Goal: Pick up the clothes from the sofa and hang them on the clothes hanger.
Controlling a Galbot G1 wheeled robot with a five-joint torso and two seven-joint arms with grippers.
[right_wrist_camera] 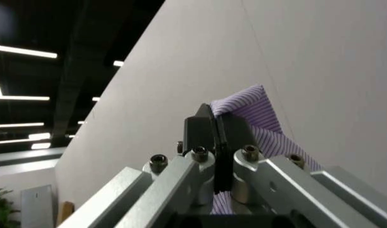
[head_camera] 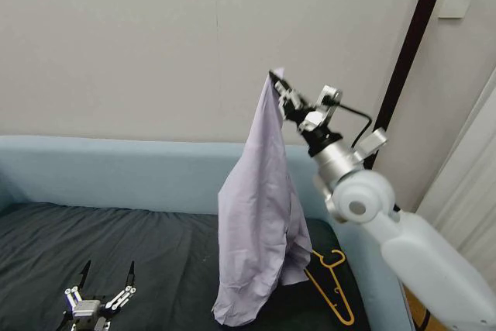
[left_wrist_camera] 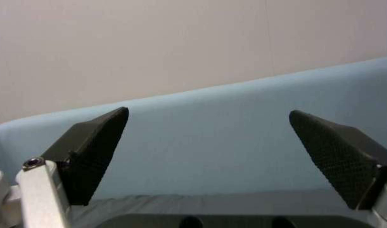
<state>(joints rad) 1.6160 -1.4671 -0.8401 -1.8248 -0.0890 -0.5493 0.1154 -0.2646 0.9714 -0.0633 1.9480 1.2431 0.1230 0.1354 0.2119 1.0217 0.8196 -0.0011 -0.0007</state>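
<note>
The right arm stretched upward, its right gripper clenched on the top of the lilac shirt, which hung down to the sofa beside an orange hanger. The left gripper hovered low over the seat, jaws spread.

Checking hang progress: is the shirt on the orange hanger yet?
No, the shirt hangs pinched in the right gripper while the hanger lies on the sofa seat.
</note>
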